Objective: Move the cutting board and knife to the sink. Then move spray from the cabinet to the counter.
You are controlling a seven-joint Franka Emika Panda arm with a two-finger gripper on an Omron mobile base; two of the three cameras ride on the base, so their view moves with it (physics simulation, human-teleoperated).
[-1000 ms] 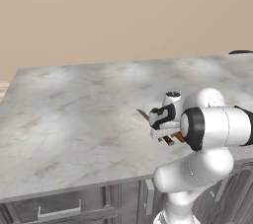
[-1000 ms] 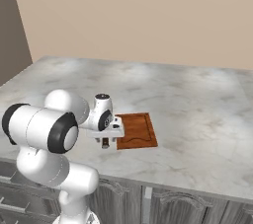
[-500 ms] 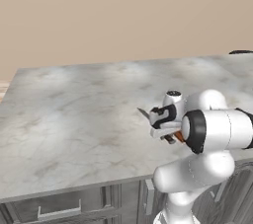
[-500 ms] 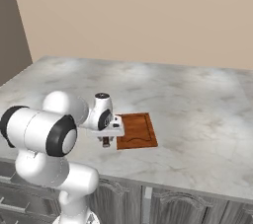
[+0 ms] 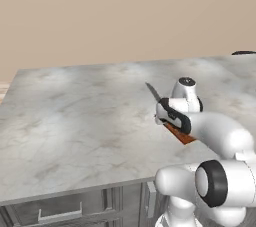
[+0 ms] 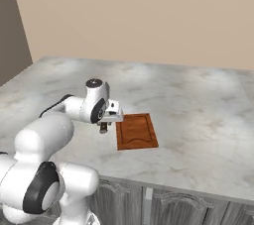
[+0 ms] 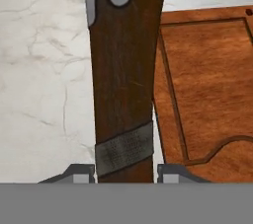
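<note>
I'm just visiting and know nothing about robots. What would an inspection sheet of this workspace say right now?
Surface: grey-white marble counter with brownish veins, over grey wood fronts.
Job's things: reddish-brown cutting board lies flat near the counter's front edge. The knife has a dark brown handle and stands just left of the board in the hand view; its silver blade shows in the left base view.
Clutter: nothing seen.
Claw: the claw has a finger on each side of the knife handle, closed on it.
Cables: nothing seen.
Surroundings: plain beige wall behind the counter; a darker panel at the left edge of the right base view.
</note>
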